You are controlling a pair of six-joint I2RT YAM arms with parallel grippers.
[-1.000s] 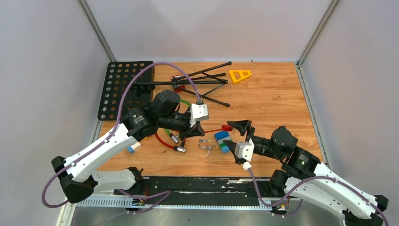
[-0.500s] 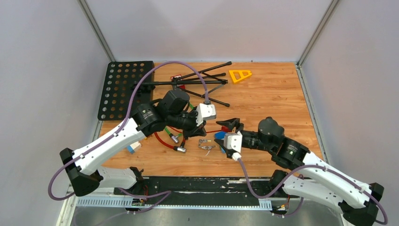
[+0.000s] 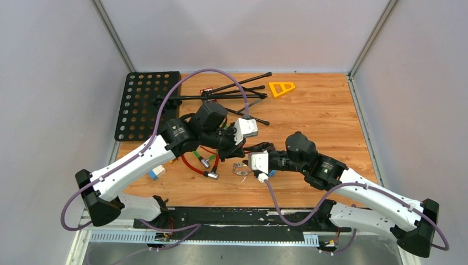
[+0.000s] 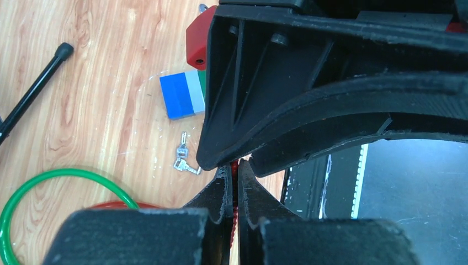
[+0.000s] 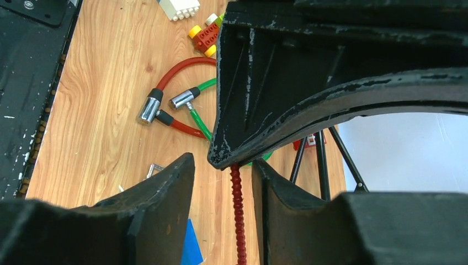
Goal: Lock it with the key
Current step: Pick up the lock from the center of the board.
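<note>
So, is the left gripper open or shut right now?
Shut. The left gripper pinches a red ribbed cord between nearly touching fingers.

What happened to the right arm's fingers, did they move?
Yes. The right fingers moved left high above the table, up close to the left gripper.

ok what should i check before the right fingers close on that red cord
1. left fingers shut on red cord: ok
2. red cord running between right fingers: ok
3. right fingers gripping it: not ok, a gap shows on both sides
4. keys lying loose on the table, clear of both arms: ok
5. where the cord's far end leads: cannot tell, it is hidden
</note>
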